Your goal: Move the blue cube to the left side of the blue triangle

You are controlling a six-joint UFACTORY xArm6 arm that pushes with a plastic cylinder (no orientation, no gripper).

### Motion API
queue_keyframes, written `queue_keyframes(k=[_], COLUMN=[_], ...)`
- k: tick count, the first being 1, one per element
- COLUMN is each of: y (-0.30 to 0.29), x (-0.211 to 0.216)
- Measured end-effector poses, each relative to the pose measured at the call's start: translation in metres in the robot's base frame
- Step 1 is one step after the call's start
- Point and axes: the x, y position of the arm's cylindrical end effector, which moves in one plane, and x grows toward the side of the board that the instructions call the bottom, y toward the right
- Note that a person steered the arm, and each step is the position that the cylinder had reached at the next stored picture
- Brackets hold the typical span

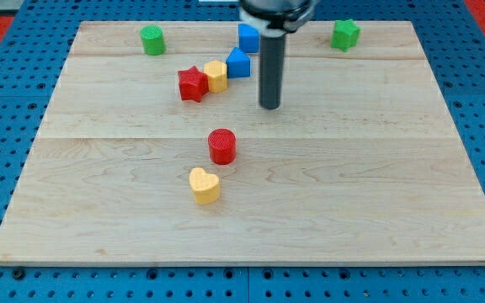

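Observation:
The blue cube [247, 36] sits near the board's top edge, just above and slightly right of the blue triangle [238, 64]. The two almost touch. The dark rod comes down from the view's top, and my tip [269, 106] rests on the board below and to the right of the blue triangle, apart from both blue blocks. A yellow block [215, 76] touches the triangle's left side, and a red star [192, 84] touches the yellow block's left.
A green cylinder [151, 39] stands at the top left and a green star-like block [345, 34] at the top right. A red cylinder [221, 146] and a yellow heart [204, 185] lie near the middle of the wooden board [394, 194].

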Motion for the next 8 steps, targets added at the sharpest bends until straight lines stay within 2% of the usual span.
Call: queue_keyframes(k=[1, 3, 4, 5, 6, 7, 8], y=[0.006, -0.009, -0.015, -0.087, -0.141, -0.119, -0.123], x=[-0.078, -0.132, -0.15, -0.155, -0.135, -0.127, -0.155])
